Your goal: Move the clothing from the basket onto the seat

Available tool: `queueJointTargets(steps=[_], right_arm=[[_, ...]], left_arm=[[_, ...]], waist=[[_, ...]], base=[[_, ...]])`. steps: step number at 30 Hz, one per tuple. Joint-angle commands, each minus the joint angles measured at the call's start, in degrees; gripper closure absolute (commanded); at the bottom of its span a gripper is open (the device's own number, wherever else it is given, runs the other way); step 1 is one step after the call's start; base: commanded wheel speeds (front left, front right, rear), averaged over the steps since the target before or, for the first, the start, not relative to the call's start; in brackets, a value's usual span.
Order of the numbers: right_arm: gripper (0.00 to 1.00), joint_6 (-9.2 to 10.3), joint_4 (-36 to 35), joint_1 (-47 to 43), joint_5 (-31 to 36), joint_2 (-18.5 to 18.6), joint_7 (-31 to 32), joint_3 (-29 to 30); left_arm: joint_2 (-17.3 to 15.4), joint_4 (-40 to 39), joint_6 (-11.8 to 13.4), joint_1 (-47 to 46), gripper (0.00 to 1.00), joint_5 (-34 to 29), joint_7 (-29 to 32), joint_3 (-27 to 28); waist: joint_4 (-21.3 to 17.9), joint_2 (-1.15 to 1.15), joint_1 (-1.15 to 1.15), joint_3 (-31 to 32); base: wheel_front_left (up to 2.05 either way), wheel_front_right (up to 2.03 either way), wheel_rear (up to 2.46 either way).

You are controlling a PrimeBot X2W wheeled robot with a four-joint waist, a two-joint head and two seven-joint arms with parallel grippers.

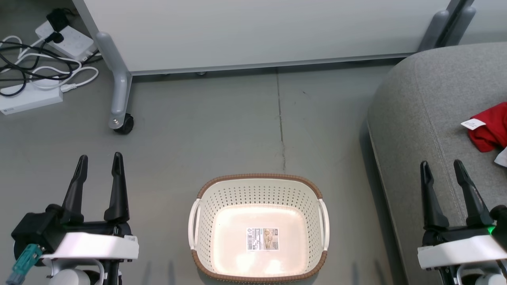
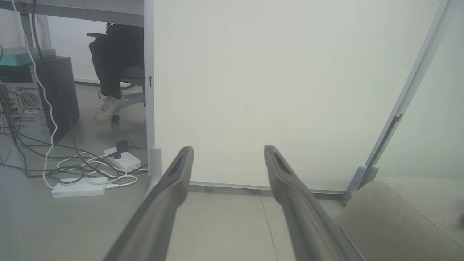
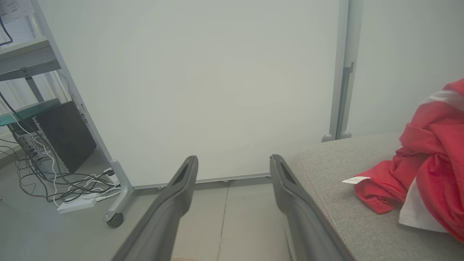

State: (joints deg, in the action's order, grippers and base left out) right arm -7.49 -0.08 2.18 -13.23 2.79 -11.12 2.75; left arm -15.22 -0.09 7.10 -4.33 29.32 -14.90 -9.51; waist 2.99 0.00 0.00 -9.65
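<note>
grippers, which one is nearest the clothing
The right gripper, at the seat's edge beside the red clothing; the left gripper is across the basket, over floor.

Nothing legible right now: the paper label (image 1: 262, 238) sits in the middle of the basket (image 1: 259, 176) base, its print too small to read, and right of the basket, on the seat (image 1: 427, 111), the clothing (image 1: 491, 130) shows a white tag (image 1: 473, 124) with no readable marks
</note>
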Motion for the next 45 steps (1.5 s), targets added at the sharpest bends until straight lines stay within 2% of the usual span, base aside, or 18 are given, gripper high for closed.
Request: queueJointTargets(steps=[1, 4, 6, 13, 25, 45], right_arm=[[0.00, -0.02, -0.5, -1.3, 0.0, 0.3, 0.5, 0.1], [0.00, -0.02, -1.1, -3.0, 0.2, 0.2, 1.0, 0.4], [0.00, -0.02, -1.6, -4.3, 0.7, 0.2, 1.6, 0.7], [0.00, -0.02, -2.5, -6.3, 1.0, 0.2, 3.3, 0.7], [0.00, -0.02, -3.9, -8.2, 1.1, 0.2, 5.2, -0.3], [0.00, -0.02, -3.6, -8.4, 0.2, 0.2, 6.3, -0.7]], left_arm=[[0.3, 0.1, -0.6, 1.0, 0.00, -0.7, -0.3, 1.0], [1.1, 0.1, -1.3, 2.4, 0.00, -1.2, -0.3, 2.1], [1.4, 0.6, -2.7, 3.2, 0.00, -2.0, -0.3, 2.4], [0.9, 4.0, -5.1, 4.9, 0.00, -4.4, -0.3, 1.0], [1.0, 8.6, -5.4, 5.5, 0.00, -7.3, -0.3, -0.3], [1.2, 11.6, -6.0, 5.6, 0.00, -8.0, -0.3, -1.1]], waist=[[0.0, 0.00, 0.00, 0.7], [-0.1, 0.00, 0.00, 1.8], [-0.2, 0.00, 0.00, 2.6], [-0.7, 0.00, 0.00, 4.7], [-0.9, 0.00, 0.00, 7.0], [-1.0, 0.00, 0.00, 8.4]], base=[[0.00, 0.00, 0.00], [0.00, 0.00, 0.00], [0.00, 0.00, 0.00], [0.00, 0.00, 0.00], [0.00, 0.00, 0.00], [0.00, 0.00, 0.00]])
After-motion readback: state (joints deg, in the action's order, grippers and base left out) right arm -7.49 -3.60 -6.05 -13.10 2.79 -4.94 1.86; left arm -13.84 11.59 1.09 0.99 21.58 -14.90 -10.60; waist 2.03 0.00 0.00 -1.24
